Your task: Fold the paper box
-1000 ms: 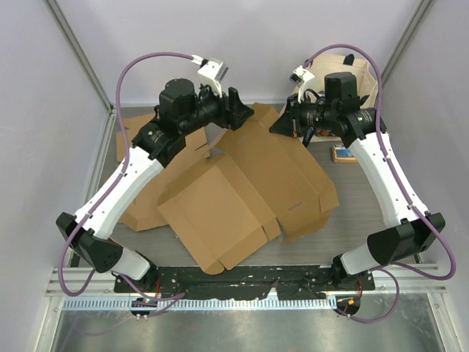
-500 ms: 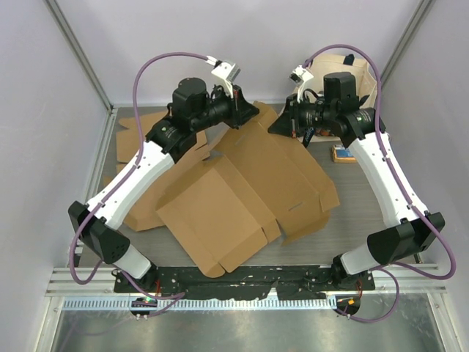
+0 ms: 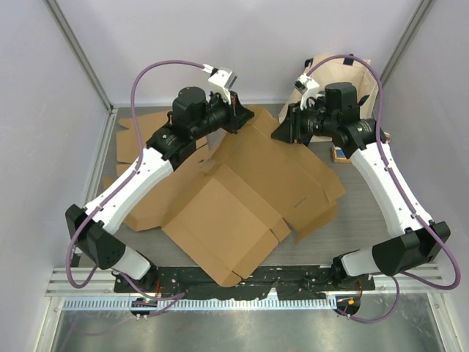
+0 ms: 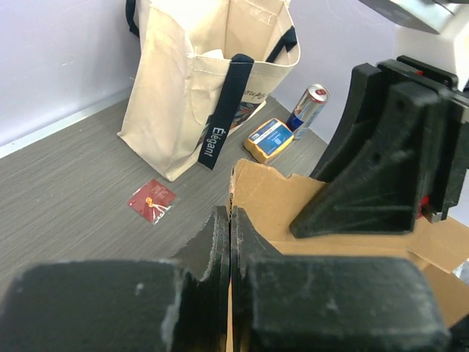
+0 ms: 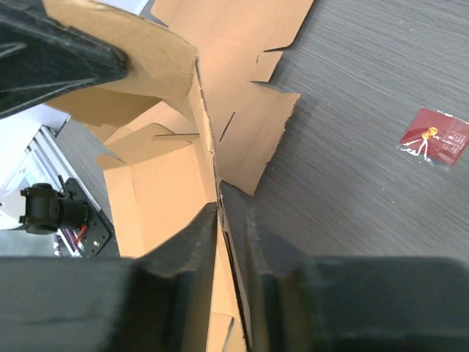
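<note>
Top external view puts the paper box (image 3: pixel 234 213) flat and unfolded in the middle of the worktop (image 3: pixel 366 213), with its far edge lifted where your two arms meet. Your left pincer (image 3: pixel 238 117) is clenched on that raised far flap; its wrist view shows the fingers pressed together with the thin board running out from between them. Your right pincer (image 3: pixel 282 132) sits just beside it on the same edge. Its jaws stand a little apart around the board, and I cannot tell whether they press on it at all. That is your first risk: if the right side has no hold, the flap hangs from one narrow pinch and can twist, crease off its score line or tear at the slits. The second is collision, since the left wrist view shows the other pincer's black body nearly touching yours, so any inward swing could knock them together. Third, the box lies partly over spare cardboard sheets (image 3: pixel 139 132) on the left, so a hard pull may slide the whole blank instead of bending it. Also watch the tote bag (image 4: pixel 183 88), the can (image 4: pixel 308 106) and the red packet (image 4: pixel 152 200) just beyond the flap.
</note>
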{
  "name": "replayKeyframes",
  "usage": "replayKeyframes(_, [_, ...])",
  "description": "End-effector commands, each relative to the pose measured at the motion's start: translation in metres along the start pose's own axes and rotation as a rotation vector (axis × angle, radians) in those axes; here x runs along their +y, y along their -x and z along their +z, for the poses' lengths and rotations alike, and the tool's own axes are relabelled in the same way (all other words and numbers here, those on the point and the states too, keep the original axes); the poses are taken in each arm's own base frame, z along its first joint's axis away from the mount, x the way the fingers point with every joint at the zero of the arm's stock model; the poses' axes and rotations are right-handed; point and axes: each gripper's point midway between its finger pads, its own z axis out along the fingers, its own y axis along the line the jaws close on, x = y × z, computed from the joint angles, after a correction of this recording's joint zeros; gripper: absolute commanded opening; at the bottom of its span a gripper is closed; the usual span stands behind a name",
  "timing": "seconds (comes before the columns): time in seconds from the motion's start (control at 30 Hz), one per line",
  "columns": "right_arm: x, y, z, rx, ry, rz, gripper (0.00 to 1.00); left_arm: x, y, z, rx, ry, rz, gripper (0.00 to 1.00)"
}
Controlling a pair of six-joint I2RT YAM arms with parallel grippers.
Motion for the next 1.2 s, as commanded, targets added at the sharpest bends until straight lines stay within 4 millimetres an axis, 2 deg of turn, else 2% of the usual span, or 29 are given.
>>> replayKeyframes(0.0, [0.003, 0.017, -0.008, -0.08, -0.036, -0.018, 0.16, -0.013, 0.044, -0.019, -0.143, -0.023, 0.019, 0.0])
replayKeyframes(0.07, [0.001, 0.017, -0.005, -0.074, -0.036, 0.002, 0.01, -0.019, 0.041, -0.018, -0.13, -0.056, -0.001, 0.0])
replayKeyframes(0.2, [0.0, 0.02, -0.002, -0.079, -0.04, 0.007, 0.01, -0.032, 0.03, -0.009, -0.093, -0.138, -0.074, 0.39])
replayKeyframes(0.23, [-0.002, 0.021, -0.003, -0.083, -0.045, 0.008, 0.01, -0.035, 0.023, -0.005, -0.076, -0.161, -0.09, 0.41])
replayKeyframes(0.33, [0.002, 0.027, -0.004, -0.098, -0.032, 0.001, 0.01, -0.042, 0.016, -0.001, -0.06, -0.211, -0.137, 0.44])
replayKeyframes(0.4, [0.006, 0.029, -0.003, -0.1, -0.008, 0.002, 0.01, -0.047, 0.02, 0.001, -0.087, -0.241, -0.158, 0.49])
replayKeyframes(0.5, [0.011, 0.032, -0.004, -0.104, 0.013, 0.002, 0.01, -0.047, 0.012, 0.011, -0.072, -0.257, -0.194, 0.5])
replayKeyframes(0.53, [0.011, 0.033, -0.003, -0.104, 0.015, -0.001, 0.01, -0.048, 0.015, 0.014, -0.071, -0.262, -0.197, 0.5])
replayKeyframes(0.57, [0.012, 0.034, -0.004, -0.108, 0.017, -0.003, 0.01, -0.043, 0.004, 0.022, -0.035, -0.248, -0.212, 0.5])
replayKeyframes(0.67, [0.016, 0.036, -0.005, -0.115, 0.034, -0.004, 0.01, -0.043, -0.006, 0.033, -0.002, -0.26, -0.249, 0.47])
replayKeyframes(0.8, [0.019, 0.044, -0.007, -0.146, 0.044, -0.004, 0.01, -0.045, -0.028, 0.038, 0.039, -0.276, -0.299, 0.47])
replayKeyframes(0.87, [0.019, 0.046, -0.007, -0.151, 0.038, -0.009, 0.01, -0.038, -0.031, 0.035, 0.035, -0.235, -0.288, 0.48])
replayKeyframes(0.93, [0.011, 0.045, -0.007, -0.147, -0.002, -0.017, 0.01, -0.038, -0.023, 0.021, 0.017, -0.21, -0.258, 0.5])
replayKeyframes(1.0, [0.004, 0.039, -0.006, -0.125, -0.029, -0.016, 0.01, -0.03, -0.026, 0.009, 0.015, -0.153, -0.218, 0.55])
replayKeyframes(1.03, [0.001, 0.039, -0.006, -0.12, -0.046, -0.026, 0.01, -0.031, -0.019, -0.008, 0.005, -0.137, -0.203, 0.56])
replayKeyframes(1.07, [-0.002, 0.035, -0.006, -0.103, -0.058, -0.02, 0.01, -0.025, -0.016, -0.017, -0.012, -0.09, -0.174, 0.58])
replayKeyframes(1.13, [-0.005, 0.033, -0.006, -0.094, -0.078, -0.032, 0.01, -0.019, -0.024, -0.044, -0.006, -0.034, -0.159, 0.58])
replayKeyframes(1.17, [-0.007, 0.031, -0.006, -0.092, -0.089, -0.035, 0.01, -0.013, -0.03, -0.052, -0.004, 0.002, -0.15, 0.52])
